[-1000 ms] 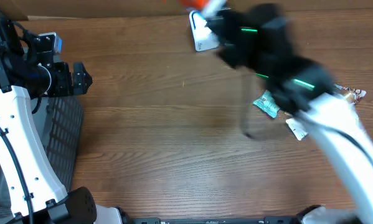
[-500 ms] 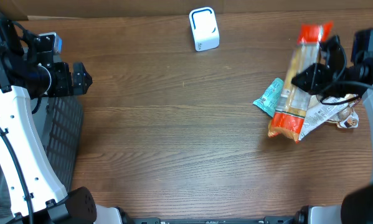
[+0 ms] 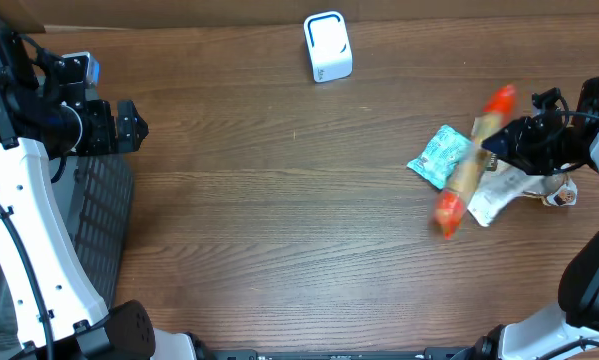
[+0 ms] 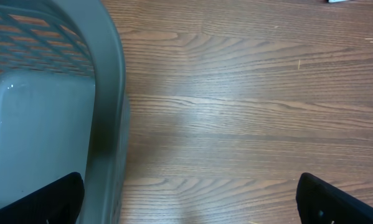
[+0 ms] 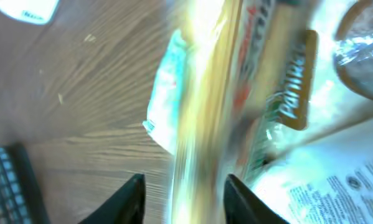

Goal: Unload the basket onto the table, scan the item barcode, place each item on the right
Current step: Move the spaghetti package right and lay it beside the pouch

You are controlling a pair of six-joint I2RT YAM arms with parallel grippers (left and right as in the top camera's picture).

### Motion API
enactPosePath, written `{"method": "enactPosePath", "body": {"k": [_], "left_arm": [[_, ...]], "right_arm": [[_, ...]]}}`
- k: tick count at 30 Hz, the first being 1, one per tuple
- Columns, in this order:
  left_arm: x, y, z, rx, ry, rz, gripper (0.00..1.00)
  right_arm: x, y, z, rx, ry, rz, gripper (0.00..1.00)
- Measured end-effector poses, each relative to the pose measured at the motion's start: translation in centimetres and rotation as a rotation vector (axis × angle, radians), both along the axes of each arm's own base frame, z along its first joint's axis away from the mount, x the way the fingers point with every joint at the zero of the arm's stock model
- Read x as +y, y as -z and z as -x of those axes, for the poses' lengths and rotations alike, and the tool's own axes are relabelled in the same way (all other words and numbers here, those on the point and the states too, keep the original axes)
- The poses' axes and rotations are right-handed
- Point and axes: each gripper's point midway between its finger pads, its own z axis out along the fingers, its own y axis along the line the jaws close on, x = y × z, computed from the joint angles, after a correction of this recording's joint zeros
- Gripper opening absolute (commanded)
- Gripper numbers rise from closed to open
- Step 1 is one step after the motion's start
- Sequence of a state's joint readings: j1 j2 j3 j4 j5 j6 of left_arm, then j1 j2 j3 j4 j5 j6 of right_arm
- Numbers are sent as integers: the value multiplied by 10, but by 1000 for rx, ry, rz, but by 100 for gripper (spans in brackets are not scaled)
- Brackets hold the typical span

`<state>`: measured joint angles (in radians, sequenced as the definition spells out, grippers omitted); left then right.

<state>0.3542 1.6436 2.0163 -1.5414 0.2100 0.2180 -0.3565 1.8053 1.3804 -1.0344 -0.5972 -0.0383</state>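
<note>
- The long snack package [image 3: 469,165], clear in the middle with orange ends, is at the right side of the wooden table [image 3: 279,230]. It lies slanted, one orange end toward the far edge and the other toward the near edge.
- This package looks smeared in both the overhead and the right wrist view, so its print and any barcode cannot be read.
- The right gripper [image 5: 186,190] is around the upper part of the package, with its jaws partly apart. In the wrist view one finger [image 5: 133,193] has bare table between it and the package. The other finger is just beside the package edge - I cannot tell if it touches.
- A teal packet [image 3: 437,155] lies just beside the long package, partly under it. A white packet [image 3: 499,195] lies on the other side, and a small brown wrapped item [image 3: 561,195] lies near the right edge.
- The white scanner [image 3: 327,47] stands at the far edge of the table, well apart from the package.
- The left gripper [image 3: 131,125] is at the left side, above the edge of the grey basket [image 3: 104,220]. Its jaws are wide apart and hold nothing - the wrist view shows only table and the basket rim between the fingertips [image 4: 49,199].
</note>
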Motion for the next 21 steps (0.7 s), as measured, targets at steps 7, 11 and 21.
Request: {"method": "enactPosePath", "body": {"k": [7, 11, 21], "left_arm": [[0, 0, 0, 0, 0, 0, 99], [0, 0, 0, 0, 0, 0, 99], [0, 0, 0, 0, 0, 0, 100]], "right_arm": [[18, -15, 18, 46, -23, -85, 61], [26, -51, 29, 30, -46, -105, 83], [57, -199, 100, -256, -98, -12, 100]]}}
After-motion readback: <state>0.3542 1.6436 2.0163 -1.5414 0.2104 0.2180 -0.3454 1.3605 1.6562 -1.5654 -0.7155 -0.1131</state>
